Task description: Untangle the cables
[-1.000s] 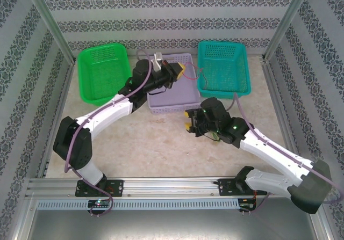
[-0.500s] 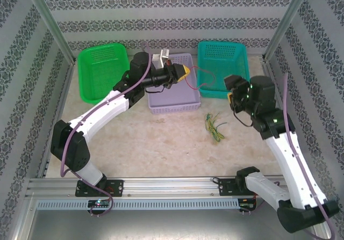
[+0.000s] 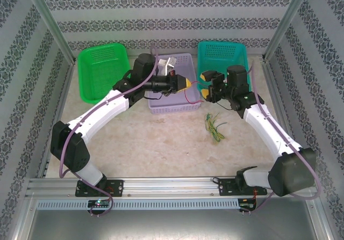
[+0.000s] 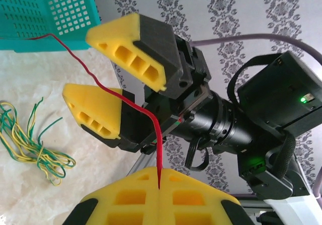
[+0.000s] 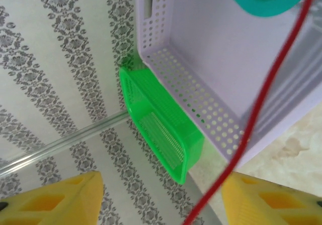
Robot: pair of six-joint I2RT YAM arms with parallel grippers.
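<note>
the main risk is a missed or sloppy grab: the red cable (image 4: 121,101) runs between the fingers of the right gripper (image 4: 95,69), but in its own wrist view it passes well off-centre, close to 1 finger (image 5: 271,200), so a closing move could pinch it at the very edge or let it slide out. the 2 grippers also sit near each other in front of the purple basket (image 3: 177,108), so a pull at a bad angle could knock them together, or drag the cable's far end, which leads toward the teal basket (image 4: 50,13), against that rim. the right gripper (image 3: 206,87) is spread wide and grips nothing; whether the cable brushes a pad i cannot tell. the left gripper (image 4: 158,187) is pressed fully together with the red cable clamped in its seam. the yellow and green cables (image 3: 214,127) lie in a loose knot on the table (image 3: 150,138), apart from both grippers, untouched.
</note>
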